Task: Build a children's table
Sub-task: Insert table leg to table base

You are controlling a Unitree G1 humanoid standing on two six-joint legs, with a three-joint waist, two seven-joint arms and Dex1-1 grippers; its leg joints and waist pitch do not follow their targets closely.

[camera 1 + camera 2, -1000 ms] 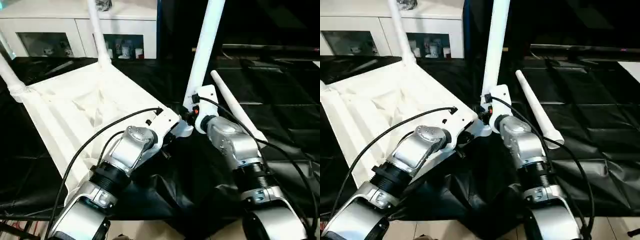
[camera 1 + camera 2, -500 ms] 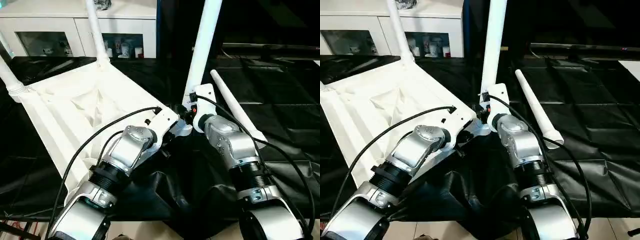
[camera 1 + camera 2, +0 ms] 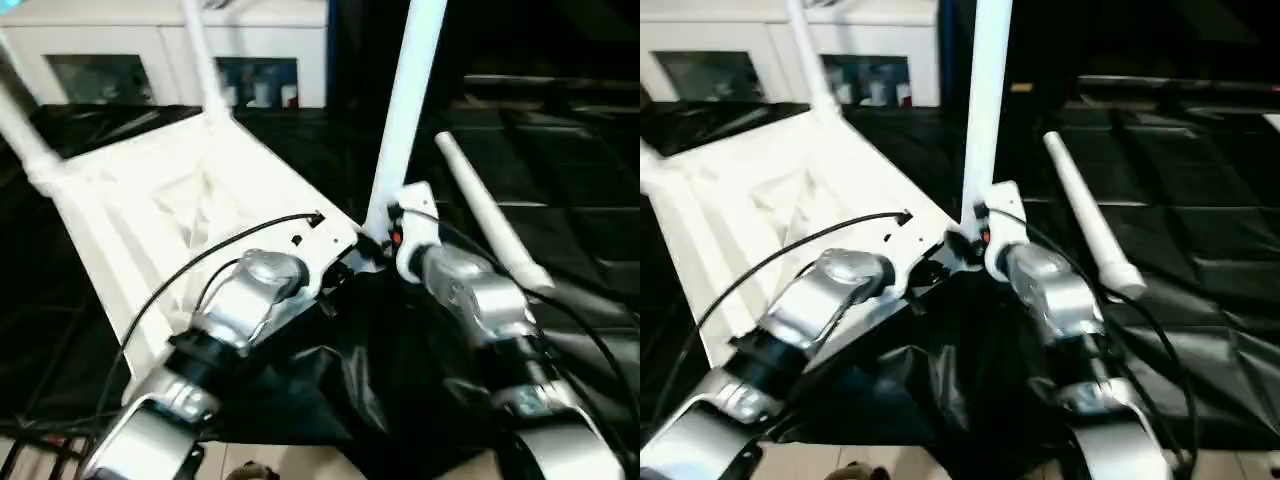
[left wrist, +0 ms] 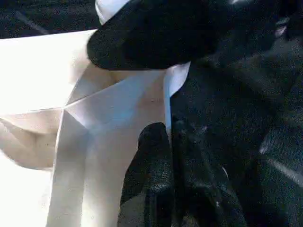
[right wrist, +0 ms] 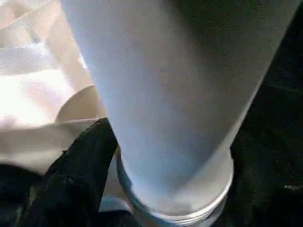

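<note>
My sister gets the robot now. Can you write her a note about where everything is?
Left gripper: shut on the rim of the white plastic ribbed tabletop, lying underside up on the black-draped work table.
Right gripper: at the base of the upright white tubular leg at the near corner socket; grip unclear.
Done: two far legs stand in their sockets.
Left: seat the near leg fully; fit the loose leg lying on the cloth.

prob. lab/showroom, white display cabinet (image 3: 170, 60), black-draped table (image 3: 560, 200)
</note>
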